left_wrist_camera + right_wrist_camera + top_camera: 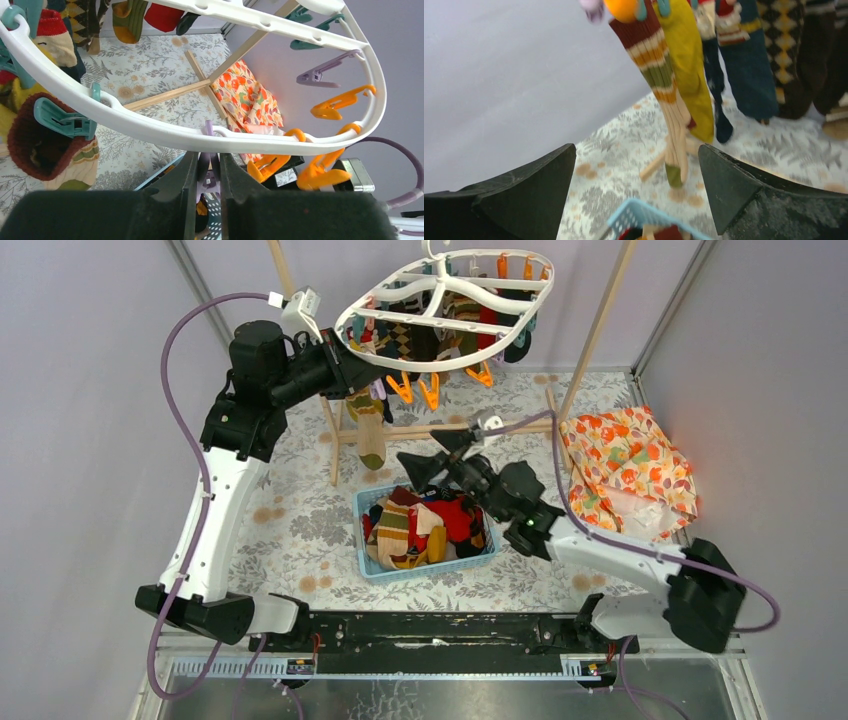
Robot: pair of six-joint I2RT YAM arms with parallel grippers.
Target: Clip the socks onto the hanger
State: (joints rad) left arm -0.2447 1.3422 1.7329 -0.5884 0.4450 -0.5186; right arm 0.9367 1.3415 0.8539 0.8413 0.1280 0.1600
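The white oval hanger (150, 131) hangs by its hook from the wooden frame (597, 330) at the far side of the counter (300, 520), a row of socks (440, 335) in argyle, red, navy and mustard already pinned under it. At its near left rim a striped sock (368, 430) with a maroon cuff dangles from a teal clip (62, 120), its toe close to the counter.

Just beside that sock, my left gripper (209, 159) is raised to the rim. Its jaws are drawn close together on a lilac clip (206, 176) that hangs from the white plastic. Orange clips (430, 390) hang free along the rim to the right of it.

My right gripper (636, 150) hovers high over the far edge of a blue basket (440, 568) in the middle of the counter. Its jaws are spread wide with nothing between them, pointing toward the striped sock and the mustard one (689, 65) hanging beyond it.

The basket holds a heap of loose socks (425, 525) in red, mustard, stripes and dark tones.

An orange floral cloth (625, 465) lies crumpled on the counter's right side, well apart from the basket and near the foot of the frame.
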